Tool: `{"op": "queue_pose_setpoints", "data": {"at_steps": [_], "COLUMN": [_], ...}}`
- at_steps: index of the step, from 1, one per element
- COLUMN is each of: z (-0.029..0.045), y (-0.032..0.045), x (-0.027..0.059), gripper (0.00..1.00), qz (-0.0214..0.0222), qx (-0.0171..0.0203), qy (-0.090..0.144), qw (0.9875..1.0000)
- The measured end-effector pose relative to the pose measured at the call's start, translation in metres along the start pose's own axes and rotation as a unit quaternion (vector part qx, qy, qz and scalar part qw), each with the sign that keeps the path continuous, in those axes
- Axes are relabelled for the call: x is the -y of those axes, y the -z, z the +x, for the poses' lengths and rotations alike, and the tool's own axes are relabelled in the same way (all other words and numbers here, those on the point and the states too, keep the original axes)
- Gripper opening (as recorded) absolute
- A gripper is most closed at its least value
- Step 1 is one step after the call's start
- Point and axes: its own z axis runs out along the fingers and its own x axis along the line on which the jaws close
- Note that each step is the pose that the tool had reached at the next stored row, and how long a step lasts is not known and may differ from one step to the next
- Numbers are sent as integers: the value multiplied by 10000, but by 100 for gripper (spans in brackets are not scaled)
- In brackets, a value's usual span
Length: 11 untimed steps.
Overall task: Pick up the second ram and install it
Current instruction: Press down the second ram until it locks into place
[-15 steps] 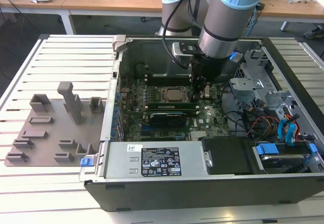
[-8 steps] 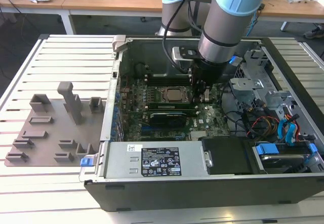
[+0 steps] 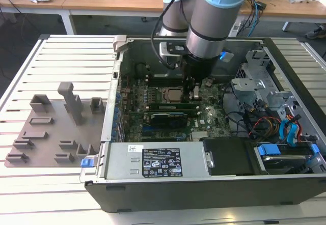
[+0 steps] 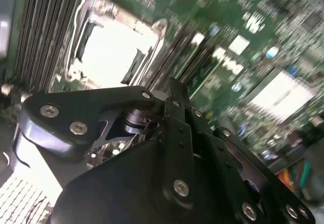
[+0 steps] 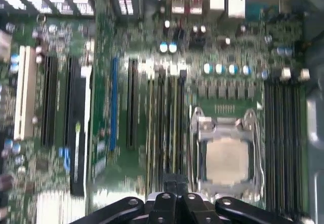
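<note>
The gripper (image 3: 196,93) hangs low inside the open computer case (image 3: 153,184), just over the memory slots (image 5: 167,127) beside the processor socket (image 5: 226,155); whether its jaws are closed or apart cannot be told. A long green ram stick (image 3: 173,104) sits seated in a slot below the socket in the exterior view, touching the gripper's tip area. A wider black card (image 3: 165,117) lies just in front of it.

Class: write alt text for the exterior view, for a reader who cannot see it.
A robot arm reaches down into an open computer case, its hand low over the green motherboard beside the processor socket. A grey fixture tray lies at the exterior view's left.
</note>
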Motion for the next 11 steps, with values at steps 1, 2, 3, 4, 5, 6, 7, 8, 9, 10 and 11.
{"op": "queue_pose_setpoints", "data": {"at_steps": [1,2,3,4,5,6,7,8,9,10,11], "z": [-1,-2,-3,-3,-3,-4,-4,-4,-2,-2,-1], "y": [-19,-28,-40,-46,-58,-69,-74,-86,-107,-127,-137], "x": [-127,-188,-256,-295,-386,-467,-483,-494,-511,-524,-529], "gripper": [10,10,10,10,10,10,10,10,10,10,10], "qz": [7,10,14,17,22,31,35,36,35,35,35], "qx": [0,0,1,1,0,0,0,0,-2,-2,-2], "qy": [0,0,1,1,1,1,1,2,2,2,2], "qw": [10000,10000,10000,10000,10000,10000,10000,10000,10000,10000,10000]}}
